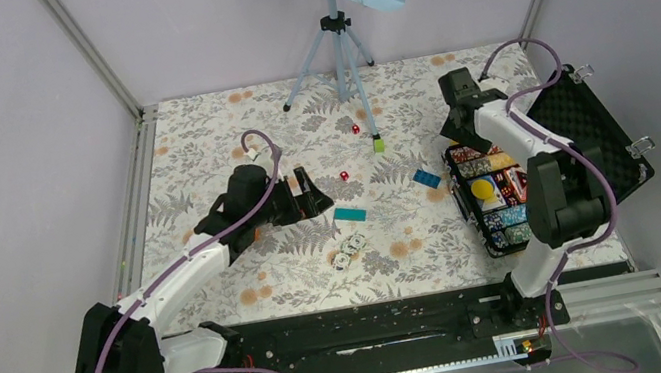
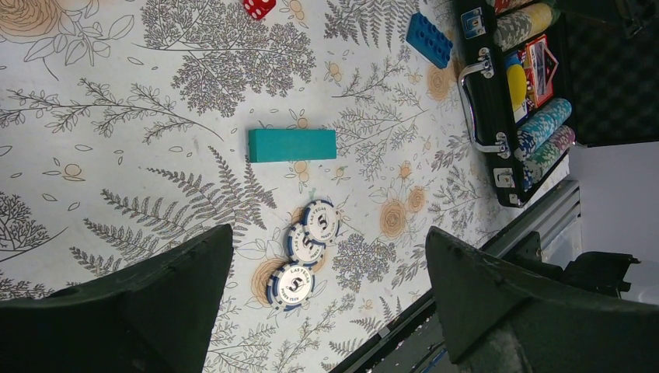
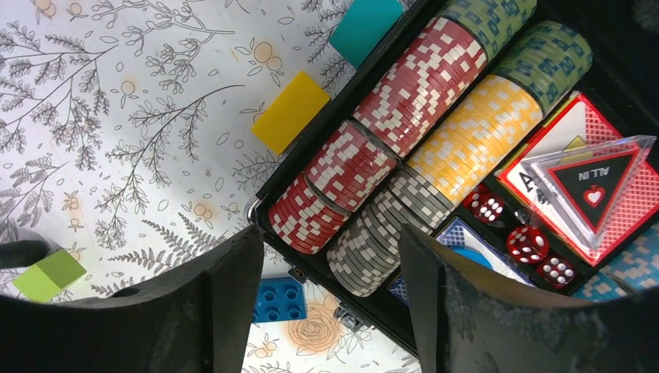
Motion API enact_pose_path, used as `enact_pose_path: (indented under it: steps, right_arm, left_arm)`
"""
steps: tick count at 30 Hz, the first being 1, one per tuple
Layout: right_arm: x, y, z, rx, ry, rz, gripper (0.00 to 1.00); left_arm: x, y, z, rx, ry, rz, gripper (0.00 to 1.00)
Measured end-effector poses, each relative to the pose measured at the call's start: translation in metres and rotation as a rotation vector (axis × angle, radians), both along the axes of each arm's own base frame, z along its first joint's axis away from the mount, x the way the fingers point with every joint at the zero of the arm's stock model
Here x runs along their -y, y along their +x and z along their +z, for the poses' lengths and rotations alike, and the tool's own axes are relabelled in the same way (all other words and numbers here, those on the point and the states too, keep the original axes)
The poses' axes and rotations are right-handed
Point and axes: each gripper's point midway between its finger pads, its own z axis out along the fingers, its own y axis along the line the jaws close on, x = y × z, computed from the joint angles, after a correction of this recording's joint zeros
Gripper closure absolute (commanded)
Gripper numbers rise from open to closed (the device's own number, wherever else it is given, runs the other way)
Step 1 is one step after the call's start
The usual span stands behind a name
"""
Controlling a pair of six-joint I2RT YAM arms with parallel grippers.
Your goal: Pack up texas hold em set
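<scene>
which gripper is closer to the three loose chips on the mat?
Left. The left gripper hovers open just past the loose chips; the right gripper is off over the case, at its far end.

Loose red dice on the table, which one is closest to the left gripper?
The red die just right of the open left gripper; the other die lies farther back, near the tripod.

- From above and behind, we look down over the whole table point(image 1: 198, 148).
- Our left wrist view looks down from farther off; our right sits close over the case point(image 3: 330, 124); both catch the blue brick point(image 2: 429, 39).
</scene>
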Motion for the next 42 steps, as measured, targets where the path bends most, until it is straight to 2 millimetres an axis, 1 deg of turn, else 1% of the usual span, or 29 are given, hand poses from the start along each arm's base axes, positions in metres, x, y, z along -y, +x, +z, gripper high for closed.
enact_pose_path:
  steps: [4, 7, 15, 21, 29, 35, 38, 42]
  right_arm:
    - [0.002, 0.002, -0.01, -0.004, 0.048, -0.057, 0.34]
    - [0.01, 0.003, -0.016, -0.001, 0.091, -0.123, 0.34]
    - [0.026, 0.003, -0.019, 0.017, 0.124, -0.222, 0.32]
    - [0.039, 0.001, -0.02, 0.017, 0.126, -0.263, 0.34]
    - [0.065, -0.002, -0.037, -0.055, 0.1, -0.328, 0.4]
    - [0.068, 0.006, -0.039, -0.063, 0.096, -0.333, 0.46]
    - [0.069, 0.01, -0.044, -0.074, 0.094, -0.333, 0.48]
    - [0.069, 0.016, -0.051, -0.092, 0.1, -0.329, 0.55]
  left_arm:
    - [0.0, 0.0, 0.0, 0.0, 0.0, 0.0, 0.07]
    - [0.0, 0.0, 0.0, 0.0, 0.0, 0.0, 0.07]
    - [0.0, 0.0, 0.0, 0.0, 0.0, 0.0, 0.07]
    - [0.0, 0.0, 0.0, 0.0, -0.001, 0.0, 0.07]
    - [0.0, 0.0, 0.0, 0.001, -0.002, 0.0, 0.07]
    - [0.0, 0.0, 0.0, 0.002, -0.002, 0.0, 0.07]
    - [0.0, 0.0, 0.0, 0.003, -0.003, 0.0, 0.07]
    - [0.0, 0.0, 0.0, 0.002, -0.002, 0.0, 0.07]
